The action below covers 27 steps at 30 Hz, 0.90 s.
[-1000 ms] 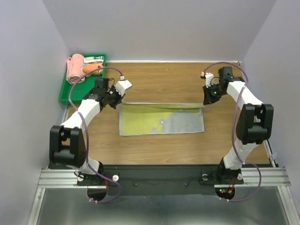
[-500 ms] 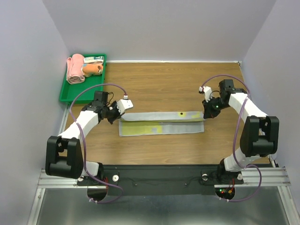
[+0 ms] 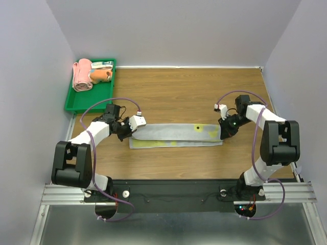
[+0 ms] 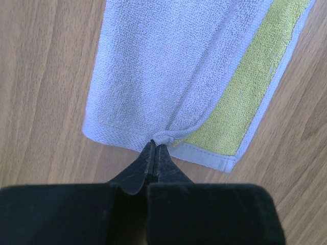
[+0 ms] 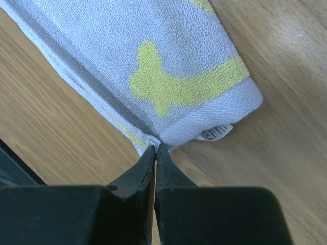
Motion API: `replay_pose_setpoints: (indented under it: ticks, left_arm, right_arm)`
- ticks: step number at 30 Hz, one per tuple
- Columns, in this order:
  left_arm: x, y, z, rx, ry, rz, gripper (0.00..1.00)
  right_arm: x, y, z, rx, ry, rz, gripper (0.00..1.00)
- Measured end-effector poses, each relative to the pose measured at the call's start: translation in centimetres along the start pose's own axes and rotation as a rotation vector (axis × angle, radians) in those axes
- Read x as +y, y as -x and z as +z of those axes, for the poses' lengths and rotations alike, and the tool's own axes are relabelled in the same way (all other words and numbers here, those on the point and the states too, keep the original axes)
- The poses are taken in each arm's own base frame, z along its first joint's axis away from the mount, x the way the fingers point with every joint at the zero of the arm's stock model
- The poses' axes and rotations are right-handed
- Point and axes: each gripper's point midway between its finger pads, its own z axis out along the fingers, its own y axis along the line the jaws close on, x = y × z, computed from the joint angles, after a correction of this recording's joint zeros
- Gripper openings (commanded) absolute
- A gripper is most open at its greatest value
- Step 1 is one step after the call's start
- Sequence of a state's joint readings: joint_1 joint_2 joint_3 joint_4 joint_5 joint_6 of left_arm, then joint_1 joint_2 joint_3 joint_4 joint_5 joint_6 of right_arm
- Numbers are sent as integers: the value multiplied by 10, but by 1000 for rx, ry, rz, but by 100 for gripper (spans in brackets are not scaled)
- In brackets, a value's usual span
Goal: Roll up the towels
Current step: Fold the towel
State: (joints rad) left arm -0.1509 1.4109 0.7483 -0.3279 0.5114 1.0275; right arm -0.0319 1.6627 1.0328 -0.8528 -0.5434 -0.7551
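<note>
So far nothing is rolled. The yellow-green towel (image 3: 176, 135) lies flat as a long folded strip across the middle of the desk (image 3: 173, 92), nearer its near edge, grey side mostly up. The left claw (image 4: 155, 148) is pressed together on a tuck of hem at the strip's left end, and the right claw (image 5: 155, 149) pinches the corner at its right end. By my reading this is the narrowing fold, with the rolling itself yet to start.

The orange towel (image 3: 99, 75) sits in the green tray (image 3: 71, 104) at the far left corner, beside the pink towel roll (image 3: 82, 75). It is too small to tell its shape. The cloth each claw holds is only a small pinch.
</note>
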Motion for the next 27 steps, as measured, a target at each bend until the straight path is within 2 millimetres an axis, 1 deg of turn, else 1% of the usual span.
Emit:
replay_pose_setpoints:
  ticks: [5, 9, 14, 18, 20, 23, 27]
  left_arm:
    - [0, 0, 0, 1, 2, 3, 0]
    - [-1, -1, -1, 10, -4, 0, 0]
    - [-3, 9, -17, 0, 3, 24, 0]
    - [-3, 20, -33, -19, 13, 60, 0]
    - [-6, 21, -36, -19, 2, 71, 0]
    - [-16, 15, -36, 1, -41, 74, 0]
    - [-29, 11, -32, 21, -98, 89, 0]
  right_arm:
    - [-1, 1, -1, -2, -2, -1, 1]
    - [-4, 10, -6, -17, -15, -6, 1]
    - [-4, 22, -18, -54, -48, -33, 0]
    - [-3, 22, -21, -56, -55, -37, 1]
    - [-3, 21, -21, -53, -55, -35, 1]
    - [-3, 21, -21, -50, -52, -36, 1]
    - [-5, 18, -16, -35, -45, -31, 1]
